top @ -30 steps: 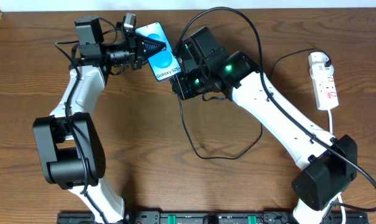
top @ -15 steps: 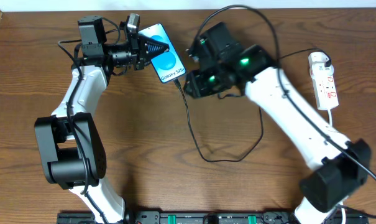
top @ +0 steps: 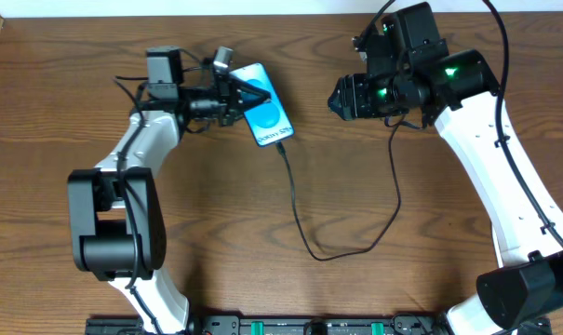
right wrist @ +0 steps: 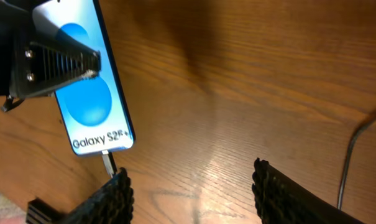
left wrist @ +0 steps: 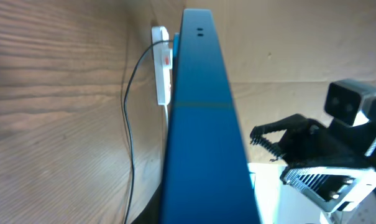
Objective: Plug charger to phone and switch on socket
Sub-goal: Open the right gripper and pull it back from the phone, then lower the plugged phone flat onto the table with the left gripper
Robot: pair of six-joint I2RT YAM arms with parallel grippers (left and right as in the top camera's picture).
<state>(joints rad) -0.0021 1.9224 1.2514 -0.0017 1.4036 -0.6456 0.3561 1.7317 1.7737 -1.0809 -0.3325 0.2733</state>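
The phone, with its bright blue screen, is held off the table at the back by my left gripper, which is shut on its upper end. The charger's black cable is plugged into the phone's lower edge, loops across the table and rises toward my right arm. The plug tip shows in the right wrist view under the phone. My right gripper is open and empty, to the right of the phone, with its jaws apart over bare wood. The socket shows only in the left wrist view; the right arm hides it overhead.
The right arm spans the table's right side. The cable's slack loop lies mid-table. A rail runs along the front edge. The table's back edge is just behind both grippers.
My right gripper has let go at the phone's lower edge and pulled back to the right. The left gripper has shifted the phone slightly right. The plug stays in the phone.
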